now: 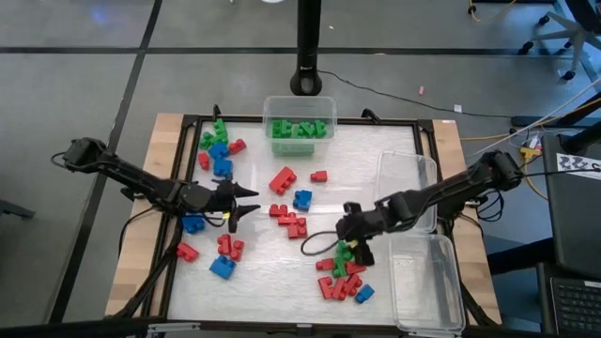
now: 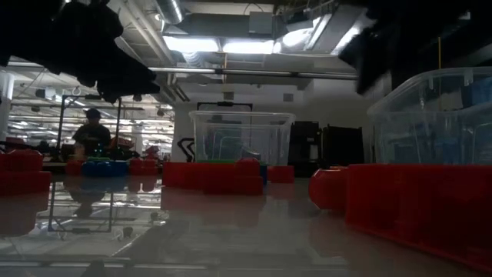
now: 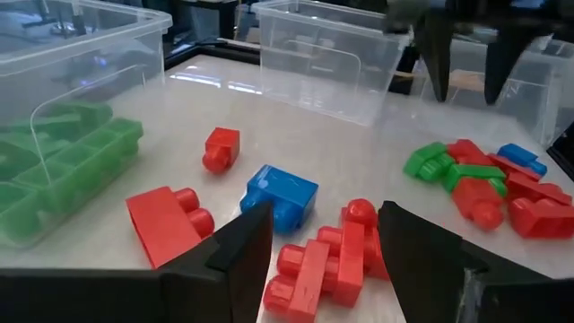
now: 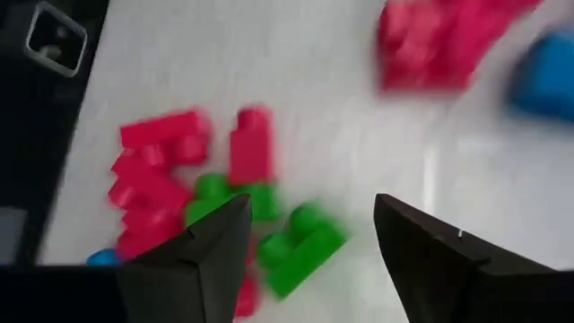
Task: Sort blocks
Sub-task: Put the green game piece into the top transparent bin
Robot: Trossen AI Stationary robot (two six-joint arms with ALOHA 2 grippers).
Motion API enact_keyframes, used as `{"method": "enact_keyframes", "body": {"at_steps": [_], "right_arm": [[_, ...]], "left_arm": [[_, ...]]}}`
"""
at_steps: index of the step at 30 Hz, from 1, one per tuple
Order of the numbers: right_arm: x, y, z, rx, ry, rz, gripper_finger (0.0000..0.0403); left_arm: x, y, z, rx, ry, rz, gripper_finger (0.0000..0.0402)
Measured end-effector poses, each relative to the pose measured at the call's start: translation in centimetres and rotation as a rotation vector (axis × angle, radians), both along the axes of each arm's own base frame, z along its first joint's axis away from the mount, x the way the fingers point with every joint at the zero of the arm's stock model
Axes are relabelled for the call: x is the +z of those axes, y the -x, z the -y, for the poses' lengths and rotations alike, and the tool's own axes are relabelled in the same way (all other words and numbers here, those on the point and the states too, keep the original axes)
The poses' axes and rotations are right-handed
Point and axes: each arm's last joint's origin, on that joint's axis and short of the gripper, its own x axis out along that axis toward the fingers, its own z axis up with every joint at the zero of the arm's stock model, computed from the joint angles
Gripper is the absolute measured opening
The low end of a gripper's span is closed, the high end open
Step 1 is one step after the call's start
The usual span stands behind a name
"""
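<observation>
The right wrist view shows the right gripper [image 4: 309,238] open, empty, above green blocks [image 4: 300,242]; left gripper [image 3: 325,247] open at nine o'clock.

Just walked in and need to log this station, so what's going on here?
Two robot arms are sorting toy blocks on a table. One tub at the far edge already holds green blocks; the two tubs on the right look empty. The right gripper is open, empty, over a pile with green blocks among red ones. The left gripper is open, empty too, pointing toward a red cluster mid-table. Many red, green and blue blocks lie loose.
</observation>
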Motion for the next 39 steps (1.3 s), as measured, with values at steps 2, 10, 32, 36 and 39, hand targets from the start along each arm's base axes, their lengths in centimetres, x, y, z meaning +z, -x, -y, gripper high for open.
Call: {"method": "enact_keyframes", "body": {"at_steps": [2, 10, 32, 36, 39], "right_arm": [[-0.9, -0.1, -0.5, -0.055, -0.031, -0.062, 0.0234], [-5.2, -0.9, -0.7, -0.203, 0.0, -0.278, 0.0234], [-7.9, -2.0, 0.2, -0.048, 0.383, -0.223, 0.0183], [-8.0, -2.2, 1.1, -0.046, 0.416, -0.233, 0.0137], [-8.1, -2.3, 1.8, -0.048, 0.45, -0.244, 0.0098]], "left_arm": [[0.0, 0.0, 0.0, -0.001, -0.002, -0.001, 0.0188], [-0.1, 0.0, 0.0, -0.001, -0.003, -0.014, 0.0188], [-0.1, 0.0, 0.0, -0.001, -0.001, -0.012, 0.0188], [-0.1, 0.0, 0.0, -0.002, -0.005, -0.013, 0.0188], [-0.1, 0.0, 0.0, -0.002, -0.006, -0.015, 0.0188]]}}
